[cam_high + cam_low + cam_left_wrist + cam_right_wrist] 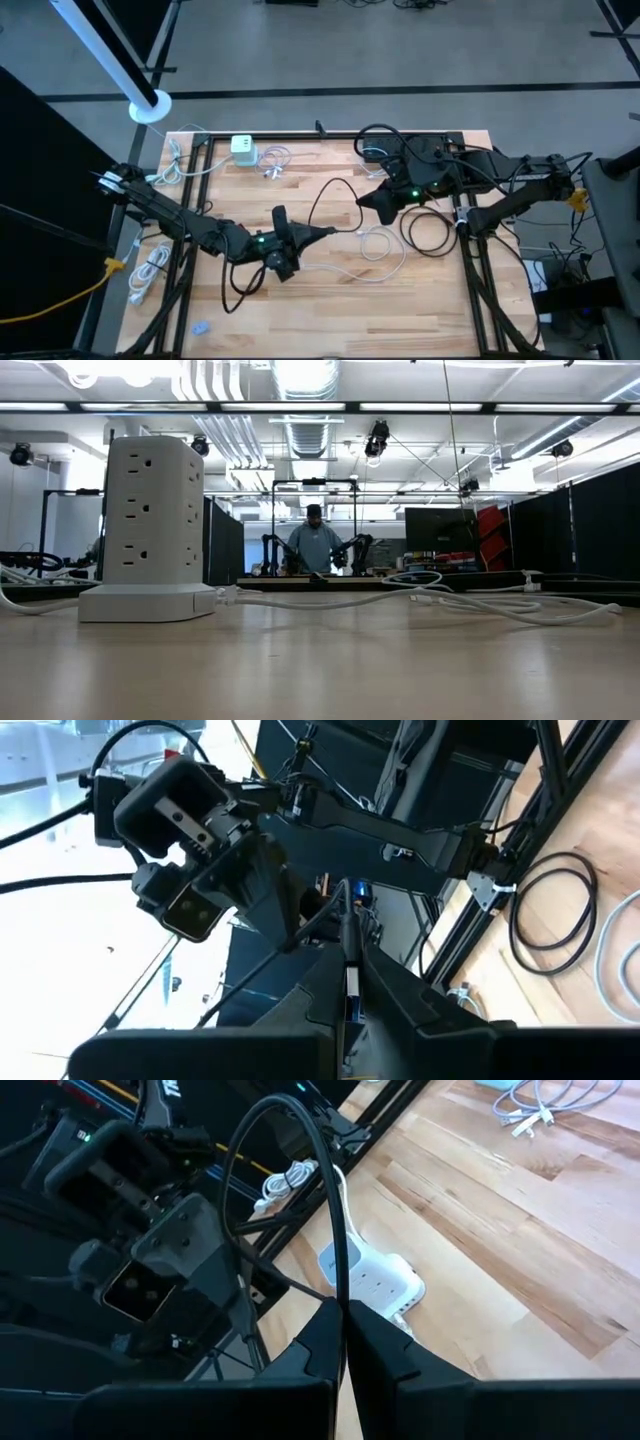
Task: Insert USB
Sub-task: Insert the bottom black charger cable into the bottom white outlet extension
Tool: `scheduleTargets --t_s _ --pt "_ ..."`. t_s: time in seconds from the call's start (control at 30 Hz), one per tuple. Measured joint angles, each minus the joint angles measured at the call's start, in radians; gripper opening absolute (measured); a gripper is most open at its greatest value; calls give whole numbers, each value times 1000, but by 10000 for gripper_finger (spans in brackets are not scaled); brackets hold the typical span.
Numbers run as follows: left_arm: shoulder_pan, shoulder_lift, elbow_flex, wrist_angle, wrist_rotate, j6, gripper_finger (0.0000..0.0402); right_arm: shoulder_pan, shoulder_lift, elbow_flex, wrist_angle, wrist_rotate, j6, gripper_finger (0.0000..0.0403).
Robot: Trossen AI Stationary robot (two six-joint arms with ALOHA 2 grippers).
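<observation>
Nearest in the low view stands the white power strip tower [150, 530], at the table's far left. Left gripper [322, 234] and right gripper [368, 199], both clenched on the black cable [335, 195], meet mid-table. Plugging in seems not yet done.

A thin black USB cable [322, 200] hangs in a loop above the wooden bench. A white power tower [244, 149] stands upright near the far edge.
</observation>
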Motion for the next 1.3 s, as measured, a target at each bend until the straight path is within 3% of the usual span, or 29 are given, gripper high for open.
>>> scheduleTargets --t_s 0.23,0.4,0.63,0.83,1.07,1.3 --pt "-1 0 0 0 -2 -66 15 0 0 0 0 0 -23 6" --pt "-7 -1 0 0 -4 -153 15 0 -1 0 -1 0 -51 54" --pt "-11 -2 0 -21 22 -456 15 0 -6 0 -2 28 -152 135" --pt "-9 -2 0 -98 38 -660 15 2 -6 0 -2 28 -274 168" --pt "63 -7 0 -267 182 -1172 15 3 4 0 -1 30 -489 166" --pt "217 -7 0 -399 485 -1677 15 3 6 1 -4 52 -702 150"
